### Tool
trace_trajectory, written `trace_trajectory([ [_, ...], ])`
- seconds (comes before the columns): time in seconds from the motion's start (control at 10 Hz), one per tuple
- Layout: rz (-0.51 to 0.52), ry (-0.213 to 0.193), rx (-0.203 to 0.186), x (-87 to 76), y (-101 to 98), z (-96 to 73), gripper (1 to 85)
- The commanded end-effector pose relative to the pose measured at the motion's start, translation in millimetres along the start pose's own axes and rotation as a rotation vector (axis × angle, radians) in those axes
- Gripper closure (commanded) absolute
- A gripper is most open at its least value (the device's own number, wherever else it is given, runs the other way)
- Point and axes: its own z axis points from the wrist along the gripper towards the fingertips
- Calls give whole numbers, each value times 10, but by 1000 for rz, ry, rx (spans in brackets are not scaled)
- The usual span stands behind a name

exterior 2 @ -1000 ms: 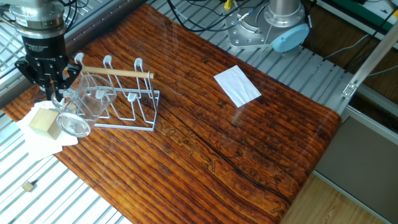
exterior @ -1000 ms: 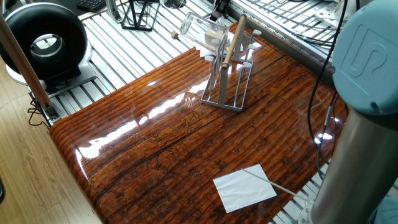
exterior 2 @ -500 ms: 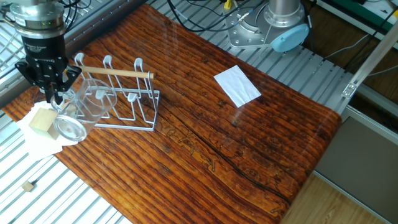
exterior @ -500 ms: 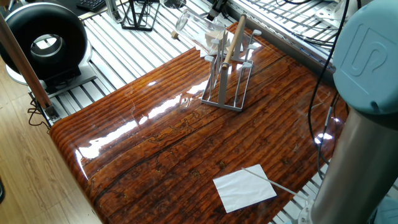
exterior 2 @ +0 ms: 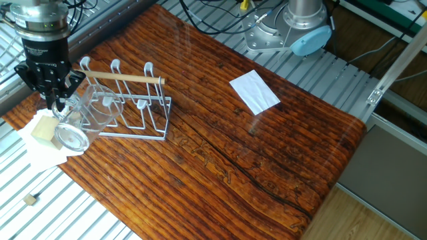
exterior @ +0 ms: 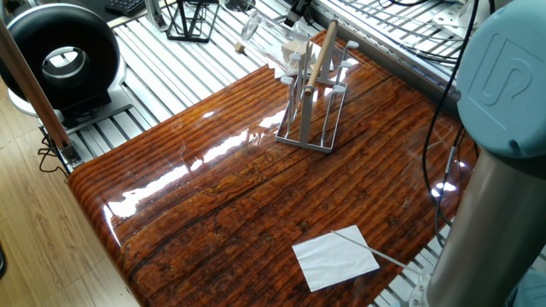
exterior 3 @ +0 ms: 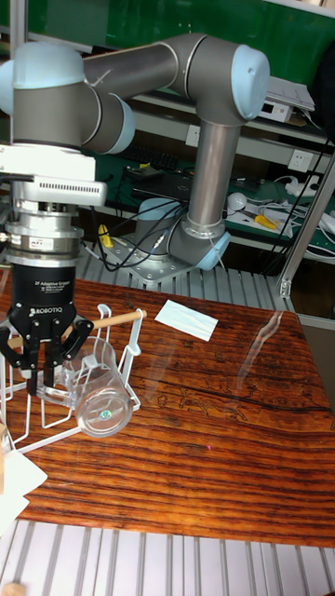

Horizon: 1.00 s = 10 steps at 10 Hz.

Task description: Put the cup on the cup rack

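Observation:
The cup (exterior 2: 85, 119) is a clear glass tumbler, tilted on its side in the air with its thick base (exterior 3: 103, 411) turned outward. It overlaps the end pegs of the cup rack (exterior 2: 133, 107); I cannot tell whether it touches them. The rack is grey wire with a wooden rod handle (exterior 3: 119, 318) and stands on the table. My gripper (exterior 2: 59, 105) points down at a slant beside the rack's end and is shut on the cup's wall. In the tall fixed view the gripper (exterior 3: 39, 384) is left of the cup (exterior 3: 96, 386). In one fixed view only the cup (exterior: 266, 36), the rack and my gripper's fingertips show.
A wooden block (exterior 2: 44, 129) lies on white paper by the table edge, just under the cup. A white sheet (exterior 2: 255, 92) lies mid-table. A black wire stand (exterior: 189, 20) and a black round device (exterior: 60, 53) sit off the table. The arm's column (exterior: 499, 170) fills the right.
The gripper and the cup have shifted slightly away from the rack, toward the table's edge. The rack has not moved.

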Motion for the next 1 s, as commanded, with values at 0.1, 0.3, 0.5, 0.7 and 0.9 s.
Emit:
trace_trajectory([
  [0.1,14,1,14,-175,44,13,847],
  [0.3,-43,8,2,-275,-34,86,847],
  [0.5,-84,27,0,-360,-149,-7,847],
  [0.7,-124,27,13,-376,-211,29,847],
  [0.9,-184,13,32,-405,-313,40,847],
])
